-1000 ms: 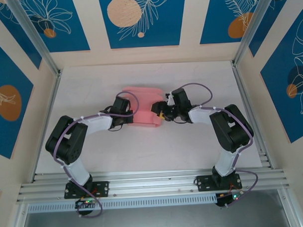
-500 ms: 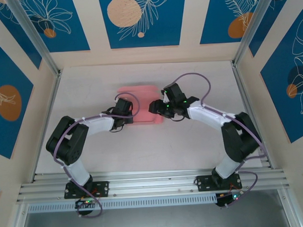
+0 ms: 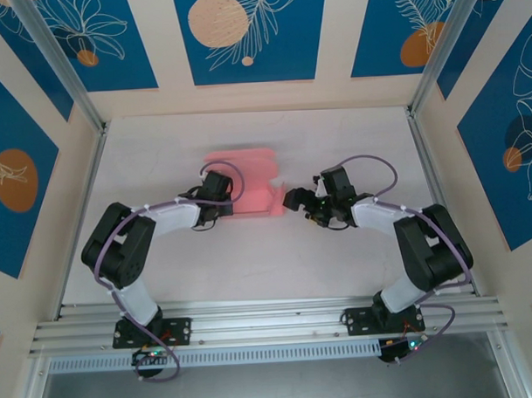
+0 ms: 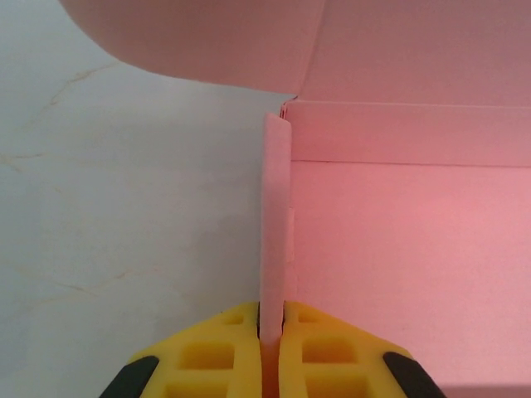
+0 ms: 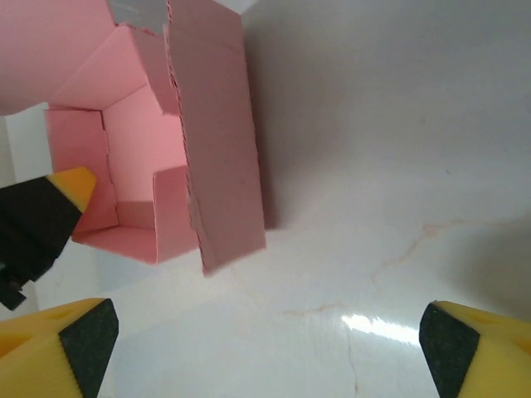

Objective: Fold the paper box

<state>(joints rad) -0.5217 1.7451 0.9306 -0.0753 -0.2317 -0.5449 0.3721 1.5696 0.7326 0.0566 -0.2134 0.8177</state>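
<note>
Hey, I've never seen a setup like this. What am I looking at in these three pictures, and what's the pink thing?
These are two robot arms bolted at the near edge of a white table. The wide picture comes from a fixed camera above and behind them: left arm on the left, right arm on the right. The other two come from a small camera on each wrist, looking out past its yellow jaws. The pink thing is a paper box, thin card partly folded, flaps open. The left arm's jaws are pinched shut on one upright wall of it. The right arm's jaws stand wide open, holding nothing, facing the box's side flap.
</note>
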